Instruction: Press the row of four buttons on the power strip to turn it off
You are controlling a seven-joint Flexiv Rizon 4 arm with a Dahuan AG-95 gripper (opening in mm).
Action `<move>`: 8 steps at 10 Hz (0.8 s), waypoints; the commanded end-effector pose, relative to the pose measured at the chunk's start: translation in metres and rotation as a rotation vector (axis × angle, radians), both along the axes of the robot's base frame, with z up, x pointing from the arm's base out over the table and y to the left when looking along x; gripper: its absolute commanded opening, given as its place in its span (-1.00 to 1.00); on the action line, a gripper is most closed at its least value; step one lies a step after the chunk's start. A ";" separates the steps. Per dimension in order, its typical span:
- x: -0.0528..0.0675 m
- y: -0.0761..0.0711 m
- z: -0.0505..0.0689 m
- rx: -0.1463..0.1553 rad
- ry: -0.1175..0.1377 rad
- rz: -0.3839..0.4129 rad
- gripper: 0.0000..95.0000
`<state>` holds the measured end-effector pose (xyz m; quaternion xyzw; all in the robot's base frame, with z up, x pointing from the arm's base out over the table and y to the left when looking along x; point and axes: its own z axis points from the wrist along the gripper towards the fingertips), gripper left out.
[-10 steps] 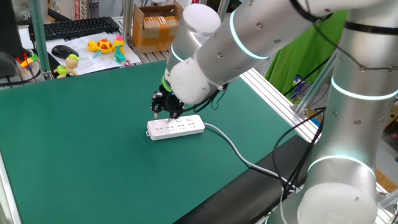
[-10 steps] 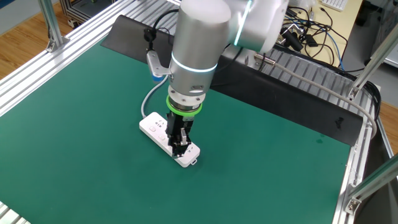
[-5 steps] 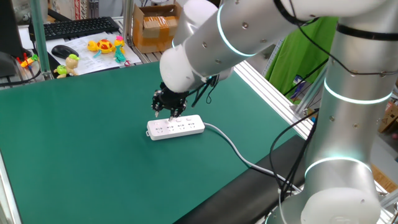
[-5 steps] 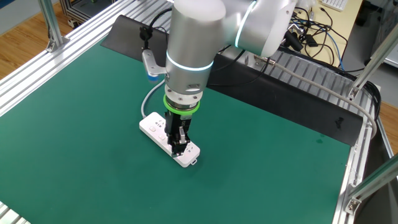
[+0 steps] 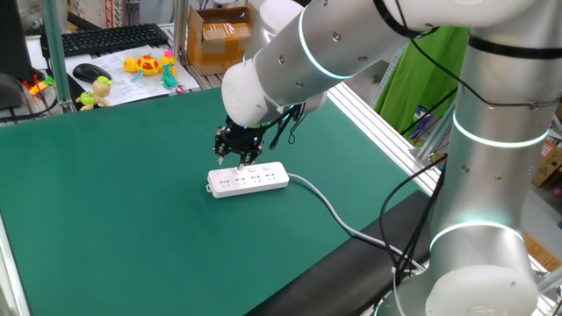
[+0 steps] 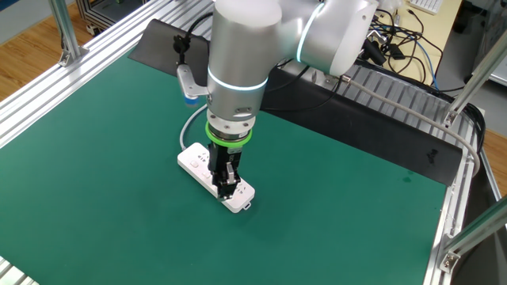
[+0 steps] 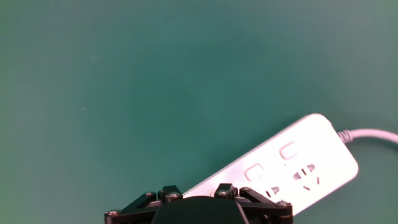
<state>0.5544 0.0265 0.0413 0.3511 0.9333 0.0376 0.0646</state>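
Note:
The white power strip (image 5: 248, 179) lies on the green mat, its grey cable (image 5: 327, 206) running off to the right. My gripper (image 5: 238, 159) points straight down over the strip's far long edge, towards the end away from the cable, and is partly open. In the other fixed view the gripper (image 6: 226, 187) stands over the power strip (image 6: 192, 161) and hides its middle. In the hand view the power strip (image 7: 311, 140) lies at the lower right, and two of the row of four buttons (image 7: 287, 150) show. My fingertips are hidden there, so whether they touch the strip I cannot tell.
A keyboard (image 5: 110, 38), a mouse (image 5: 90, 72) and small toys (image 5: 149, 64) lie beyond the mat's far edge, with a cardboard box (image 5: 219, 37) behind. Aluminium rails (image 6: 380, 103) and a tangle of cables (image 6: 396, 39) border the mat in the other fixed view.
The arm's upper links have swung a little to the left. The gripper stays over the same stretch of the power strip, hardly shifted.

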 end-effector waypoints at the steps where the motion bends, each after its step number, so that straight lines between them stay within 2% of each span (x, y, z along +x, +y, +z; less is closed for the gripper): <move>1: 0.001 0.000 -0.001 0.001 -0.001 0.003 -0.20; 3: 0.002 0.000 -0.002 0.019 0.000 -0.023 -0.20; 7: 0.002 0.001 -0.004 0.028 -0.002 -0.052 -0.20; 8: 0.002 0.001 -0.004 0.043 -0.002 -0.067 -0.20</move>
